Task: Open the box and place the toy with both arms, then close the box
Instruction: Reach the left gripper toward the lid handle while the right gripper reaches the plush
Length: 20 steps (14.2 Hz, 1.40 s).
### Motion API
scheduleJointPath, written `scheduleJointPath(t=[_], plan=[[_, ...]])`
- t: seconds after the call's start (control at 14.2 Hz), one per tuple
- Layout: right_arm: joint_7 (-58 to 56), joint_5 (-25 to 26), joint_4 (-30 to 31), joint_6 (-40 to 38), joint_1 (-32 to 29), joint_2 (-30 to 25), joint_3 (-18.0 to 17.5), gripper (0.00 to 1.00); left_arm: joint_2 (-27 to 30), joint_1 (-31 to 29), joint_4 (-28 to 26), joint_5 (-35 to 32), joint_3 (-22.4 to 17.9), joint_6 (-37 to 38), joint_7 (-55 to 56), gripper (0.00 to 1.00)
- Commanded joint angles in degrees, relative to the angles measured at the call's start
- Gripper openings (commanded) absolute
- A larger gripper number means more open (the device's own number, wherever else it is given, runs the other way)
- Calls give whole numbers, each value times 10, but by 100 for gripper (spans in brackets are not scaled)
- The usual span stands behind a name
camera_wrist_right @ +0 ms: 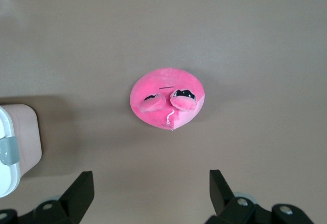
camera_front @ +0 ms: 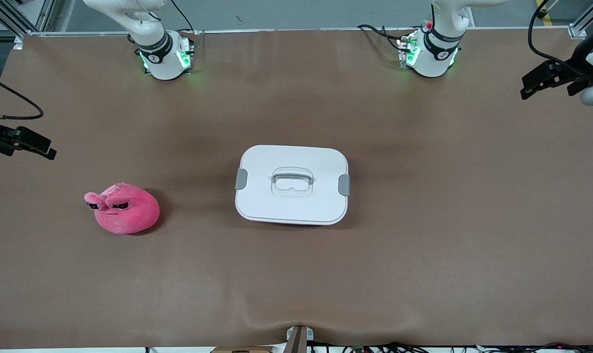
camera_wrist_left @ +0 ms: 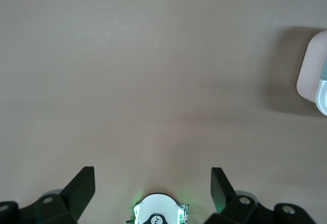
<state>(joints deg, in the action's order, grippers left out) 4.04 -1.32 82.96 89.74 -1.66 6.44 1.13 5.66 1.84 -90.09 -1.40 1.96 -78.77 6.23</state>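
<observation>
The box [camera_front: 292,184] sits shut in the middle of the table, with a white lid, a clear handle [camera_front: 292,180] and two grey side clips. The pink plush toy [camera_front: 124,208] lies beside it toward the right arm's end, a little nearer the front camera. My right gripper [camera_front: 41,146] hangs open and empty, high over that end of the table. In the right wrist view its gripper [camera_wrist_right: 150,183] is above the toy [camera_wrist_right: 167,98], with a box corner [camera_wrist_right: 18,144] at the edge. My left gripper [camera_front: 529,86] hangs open and empty, high over the left arm's end. The left wrist view shows its gripper [camera_wrist_left: 152,183] over bare mat and a box corner [camera_wrist_left: 312,75].
A brown mat [camera_front: 424,245] covers the table. The two arm bases [camera_front: 165,56] [camera_front: 431,56] stand along the edge farthest from the front camera. A small bracket [camera_front: 298,337] sits at the edge nearest that camera.
</observation>
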Motion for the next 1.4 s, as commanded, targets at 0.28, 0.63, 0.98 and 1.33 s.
scheduleJointPath(t=[0.28, 0.63, 0.98, 1.33], plan=[[4, -8, -17, -7, -4, 8, -2, 100, -6, -3, 18, -4, -5, 10, -5, 100], [4, -10, -17, -4, 2, 9, -2, 100, -19, -2, 20, 5, -6, 10, 0, 100], [-12, -15, -16, -11, 33, 21, -3, 100, -37, 8, 20, 8, 1, 5, 6, 100], [-14, -15, -9, -4, 49, 25, -3, 100, -83, 12, 36, 46, 28, -19, 117, 100]])
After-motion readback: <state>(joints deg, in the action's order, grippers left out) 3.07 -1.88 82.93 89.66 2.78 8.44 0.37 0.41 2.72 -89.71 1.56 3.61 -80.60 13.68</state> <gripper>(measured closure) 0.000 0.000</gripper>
